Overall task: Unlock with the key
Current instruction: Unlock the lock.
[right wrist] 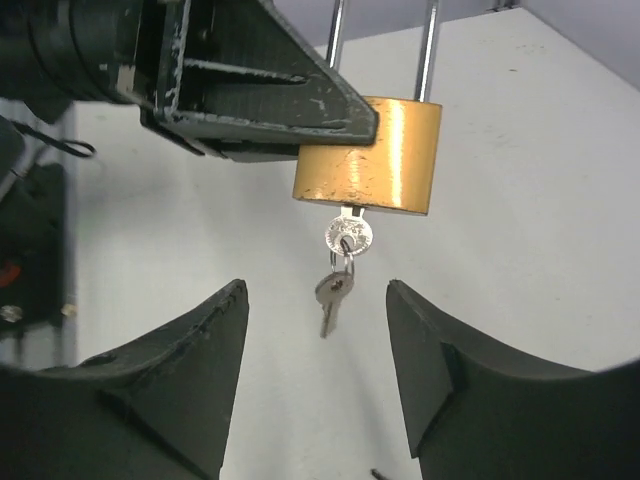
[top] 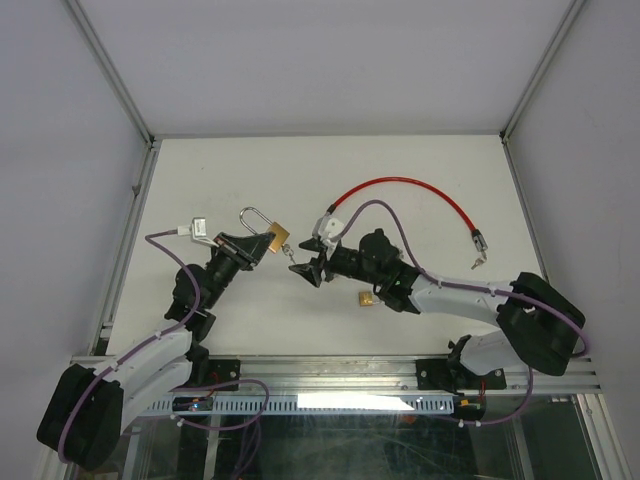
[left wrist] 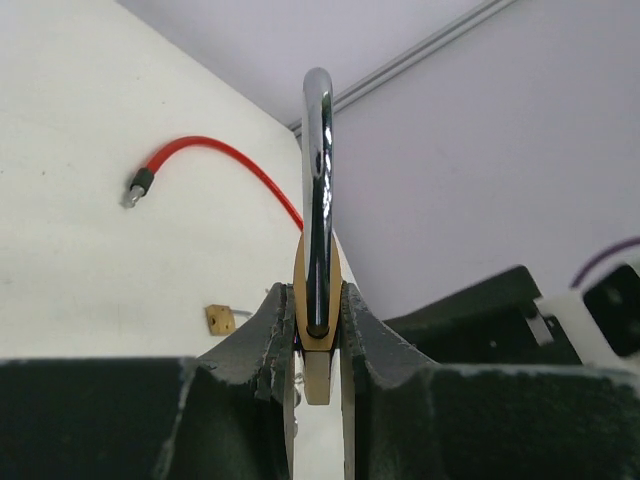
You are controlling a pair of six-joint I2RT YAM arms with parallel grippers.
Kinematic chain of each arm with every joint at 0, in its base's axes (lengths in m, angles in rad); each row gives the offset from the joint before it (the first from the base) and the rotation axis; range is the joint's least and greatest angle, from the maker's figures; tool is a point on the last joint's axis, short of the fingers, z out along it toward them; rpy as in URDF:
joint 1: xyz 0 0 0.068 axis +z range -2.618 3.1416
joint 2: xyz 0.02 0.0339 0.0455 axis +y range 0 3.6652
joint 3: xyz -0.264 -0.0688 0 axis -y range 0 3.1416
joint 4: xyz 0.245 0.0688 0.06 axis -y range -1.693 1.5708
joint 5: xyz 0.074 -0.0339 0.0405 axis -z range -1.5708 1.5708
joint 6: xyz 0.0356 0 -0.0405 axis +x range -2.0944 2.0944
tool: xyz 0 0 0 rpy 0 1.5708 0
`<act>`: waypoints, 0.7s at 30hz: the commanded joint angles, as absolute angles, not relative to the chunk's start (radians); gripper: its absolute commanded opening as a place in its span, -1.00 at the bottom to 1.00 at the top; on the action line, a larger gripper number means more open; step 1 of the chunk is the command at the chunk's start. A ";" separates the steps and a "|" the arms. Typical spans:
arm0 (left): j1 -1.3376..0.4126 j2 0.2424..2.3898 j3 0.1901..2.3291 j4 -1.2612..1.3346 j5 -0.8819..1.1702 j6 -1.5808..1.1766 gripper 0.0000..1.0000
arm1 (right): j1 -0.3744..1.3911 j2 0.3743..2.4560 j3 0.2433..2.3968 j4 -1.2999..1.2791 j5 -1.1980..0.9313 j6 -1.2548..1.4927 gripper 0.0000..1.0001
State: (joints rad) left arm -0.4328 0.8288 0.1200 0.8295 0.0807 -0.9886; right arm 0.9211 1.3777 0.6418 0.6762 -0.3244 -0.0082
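L gripper [left wrist: 318,305] clamped on padlock [right wrist: 372,150] body, held upright | key [right wrist: 348,234] in keyhole (spare key [right wrist: 332,292] dangles below) | R gripper [right wrist: 315,292] jaws apart, empty | next: pinch key head squarely, twist w/o tugging

In the top view, the padlock [top: 278,238] sat centre frame, clamped in the left gripper [top: 265,245] at its left. The key [right wrist: 349,235] stuck in its underside. The right gripper [top: 303,258] flanked the key, apart from it. A cable [top: 410,187] lay on the counter [top: 400,160], upper right.
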 commanded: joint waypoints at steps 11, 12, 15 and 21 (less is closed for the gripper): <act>-0.437 0.813 0.212 0.786 0.055 -1.053 -1.00 | 1.126 1.482 0.654 0.872 0.137 -0.644 0.09; -0.437 0.817 0.212 0.789 0.058 -1.059 -1.00 | 1.136 1.498 0.664 0.872 0.148 -0.657 0.07; -0.437 0.821 0.212 0.794 0.068 -1.073 -1.00 | 1.155 1.553 0.685 0.892 0.192 -0.689 0.02; -0.437 0.819 0.212 0.778 0.063 -1.083 -1.00 | 1.178 1.608 0.697 0.950 0.223 -0.704 -0.14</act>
State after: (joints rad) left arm -0.4328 0.8310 0.1440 0.6720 0.0757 -1.0515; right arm 1.1648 1.6012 0.6468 0.8303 0.1711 -0.6678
